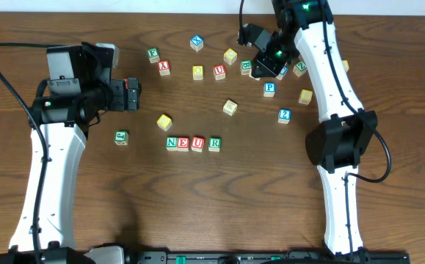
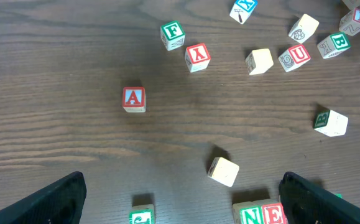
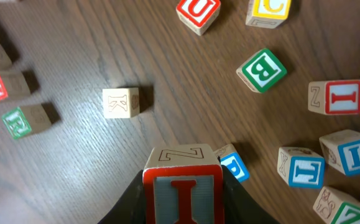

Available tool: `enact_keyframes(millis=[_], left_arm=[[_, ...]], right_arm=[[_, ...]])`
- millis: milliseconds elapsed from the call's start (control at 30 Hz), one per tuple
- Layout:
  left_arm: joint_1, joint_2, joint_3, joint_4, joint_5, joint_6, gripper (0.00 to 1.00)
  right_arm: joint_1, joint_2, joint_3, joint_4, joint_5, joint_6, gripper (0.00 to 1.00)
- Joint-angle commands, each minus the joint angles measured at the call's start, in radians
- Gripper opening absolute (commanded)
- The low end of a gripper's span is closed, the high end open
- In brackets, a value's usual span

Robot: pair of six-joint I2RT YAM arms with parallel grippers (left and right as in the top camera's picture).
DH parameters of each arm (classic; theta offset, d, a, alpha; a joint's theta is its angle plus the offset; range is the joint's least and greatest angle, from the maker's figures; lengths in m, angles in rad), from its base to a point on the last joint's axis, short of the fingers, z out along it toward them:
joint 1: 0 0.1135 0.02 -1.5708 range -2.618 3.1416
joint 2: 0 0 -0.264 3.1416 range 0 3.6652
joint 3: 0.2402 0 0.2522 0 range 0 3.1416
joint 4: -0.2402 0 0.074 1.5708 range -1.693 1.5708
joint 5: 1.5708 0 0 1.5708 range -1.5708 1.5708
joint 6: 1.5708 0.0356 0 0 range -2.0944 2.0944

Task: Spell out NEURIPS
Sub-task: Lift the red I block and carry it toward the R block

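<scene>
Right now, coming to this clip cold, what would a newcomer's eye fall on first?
The row of cubes reading N, E, U, R stands out at the centre of the table. Next comes the right hand, shut on a red I cube over the scattered letter cubes at the far side. The left hand hangs open at the left.
</scene>
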Motion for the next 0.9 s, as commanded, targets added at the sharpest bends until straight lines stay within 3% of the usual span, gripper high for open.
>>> enact_keyframes(millis=[0, 867], left_arm=[[0.003, -0.004, 0.023, 0.000, 0.013, -0.002, 0.98], [0.003, -0.004, 0.023, 0.000, 0.013, -0.001, 0.98]], right_arm=[[0.005, 0.010, 0.037, -0.007, -0.003, 0.074, 0.18], [0.033, -0.073, 0.028, 0.107, -0.016, 0.298, 0.15]])
